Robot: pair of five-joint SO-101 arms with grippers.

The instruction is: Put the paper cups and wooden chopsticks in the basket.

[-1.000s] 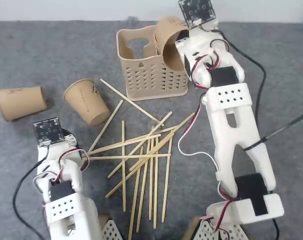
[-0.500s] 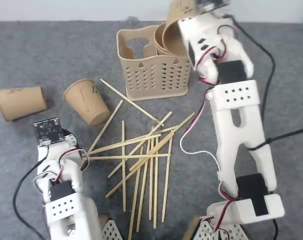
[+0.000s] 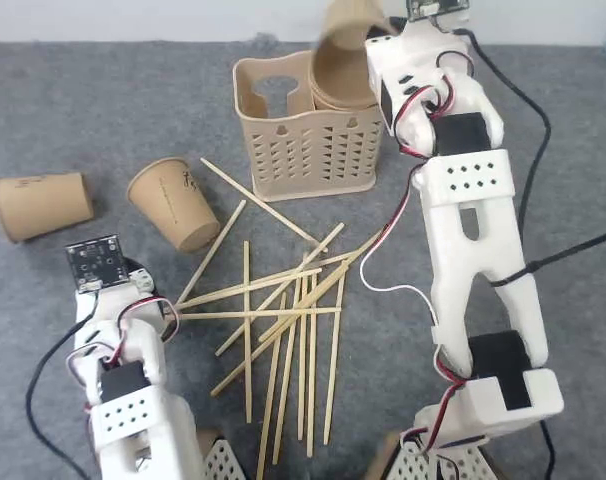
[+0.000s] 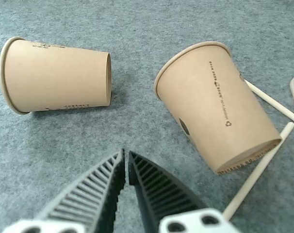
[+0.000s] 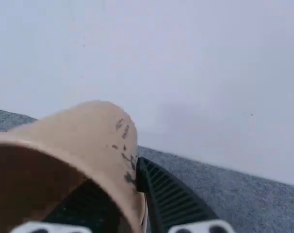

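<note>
Gripping a paper cup (image 3: 345, 30) by its rim w/ my right pincer (image 5: 135, 191), over the basket (image 3: 303, 150) for the drop; left pincer (image 4: 126, 162) clenched, empty.

Bright, diffuse light falls evenly from above. Faint, soft shadows hug the cups (image 4: 55, 75) and chopsticks (image 3: 283, 330) on the grey mat (image 3: 103, 100).

Left arm (image 3: 118, 370) is sitting folded at the surface's near-left corner, wrist pitching down. The left jaws are pressing together with nothing between them, tips hanging just above the surface. Right arm (image 3: 473, 230) is stretching from the near-right corner along the right side to the far edge, with the wrist sitting high. The right jaws are clamping a paper cup (image 5: 79, 141) by its wall, one jaw inside and one outside.
</note>
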